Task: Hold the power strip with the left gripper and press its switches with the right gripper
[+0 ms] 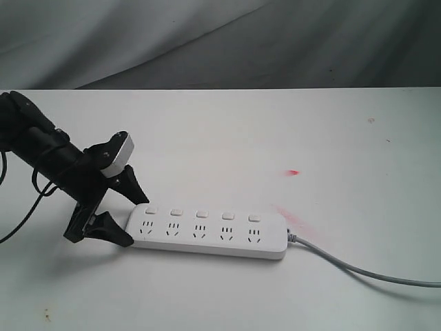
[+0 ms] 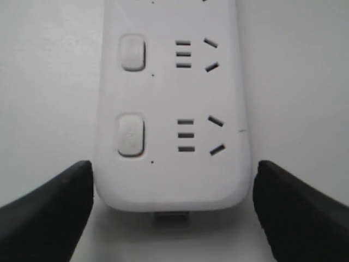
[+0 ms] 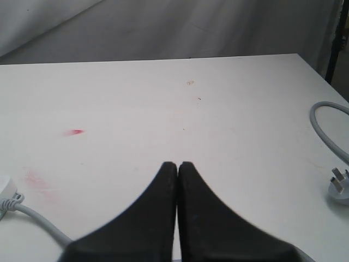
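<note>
The white power strip lies flat on the table, its grey-white cord leaving its right end. A row of five switches runs above the sockets. My left gripper is open and straddles the strip's left end. In the left wrist view the strip sits between the fingers, which stand close beside its two long sides, with two switches showing. My right gripper is shut on nothing over bare table, and it does not show in the exterior view.
A red mark stains the white table behind the strip. The right wrist view shows the cord on one side and its plug near the table's edge. Grey cloth hangs behind.
</note>
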Robot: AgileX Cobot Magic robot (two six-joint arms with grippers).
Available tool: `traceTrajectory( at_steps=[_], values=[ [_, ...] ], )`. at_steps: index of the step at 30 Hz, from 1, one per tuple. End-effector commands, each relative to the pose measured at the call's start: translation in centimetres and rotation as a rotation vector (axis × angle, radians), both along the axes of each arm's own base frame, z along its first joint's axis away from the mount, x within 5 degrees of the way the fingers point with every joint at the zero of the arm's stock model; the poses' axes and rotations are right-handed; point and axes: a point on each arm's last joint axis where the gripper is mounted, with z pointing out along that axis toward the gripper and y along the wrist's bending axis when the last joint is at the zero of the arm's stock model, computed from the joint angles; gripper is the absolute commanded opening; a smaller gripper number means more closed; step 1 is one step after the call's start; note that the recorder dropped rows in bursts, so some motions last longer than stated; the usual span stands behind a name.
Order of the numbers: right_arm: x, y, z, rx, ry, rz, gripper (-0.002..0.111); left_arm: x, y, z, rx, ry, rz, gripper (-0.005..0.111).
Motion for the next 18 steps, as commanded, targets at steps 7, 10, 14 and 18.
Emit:
traceTrajectory(
  at_steps=[7,10,14,18],
  values=[
    [0.01,-0.05,0.02,0.001,-0.015,-0.009,0.000,0.07,-0.37,0.08,-0.016,0.001,-0.007,0.066],
    [0.01,-0.05,0.02,0.001,-0.015,-0.009,0.000,0.07,-0.37,0.08,-0.016,0.001,-0.007,0.057],
    [0.01,-0.05,0.02,0.001,-0.015,-0.009,0.000,0.07,-0.37,0.08,-0.016,0.001,-0.007,0.039],
    [0.01,-0.05,0.02,0.001,-0.015,-0.009,0.000,0.12,-0.35,0.06,-0.012,-0.003,-0.004,0.025]
  ],
)
